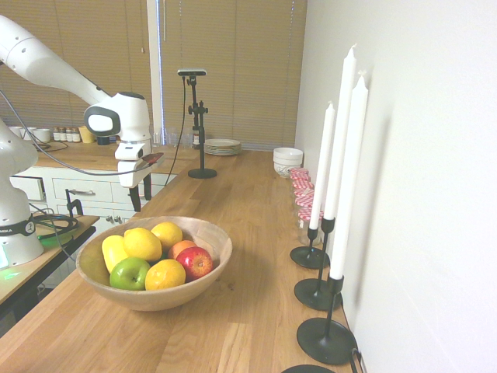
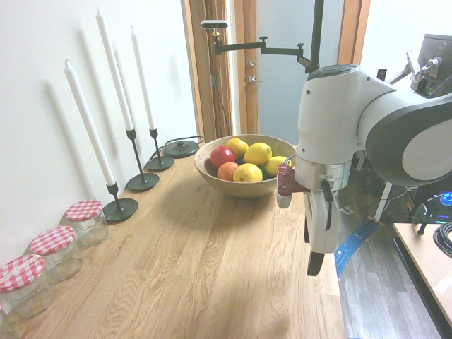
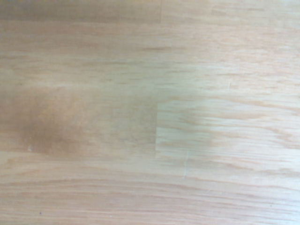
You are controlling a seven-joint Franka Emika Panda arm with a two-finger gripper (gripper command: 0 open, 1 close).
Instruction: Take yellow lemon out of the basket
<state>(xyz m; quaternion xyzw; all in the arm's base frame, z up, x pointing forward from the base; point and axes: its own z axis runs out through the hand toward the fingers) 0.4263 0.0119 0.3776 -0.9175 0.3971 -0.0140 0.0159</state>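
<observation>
The basket (image 1: 213,237) is a wide, shallow wooden bowl on the wooden counter, holding several fruits. The yellow lemon (image 1: 143,243) lies on top of the pile, on the side away from the wall, between a paler long yellow fruit (image 1: 113,250) and a rounder orange-yellow one (image 1: 167,232). From the opposite side the basket (image 2: 212,176) shows the lemon (image 2: 258,152) near its middle. My gripper (image 1: 141,196) hangs open and empty above the counter's edge, beyond the basket and well clear of it. The wrist view shows only bare wood.
A green apple (image 1: 130,273) and a red apple (image 1: 196,262) also sit in the bowl. Three tall white candles (image 1: 339,148) in black holders line the wall, with red-lidded jars (image 2: 56,247) beside them. White bowls (image 1: 288,159) and plates (image 1: 223,145) stand at the far end.
</observation>
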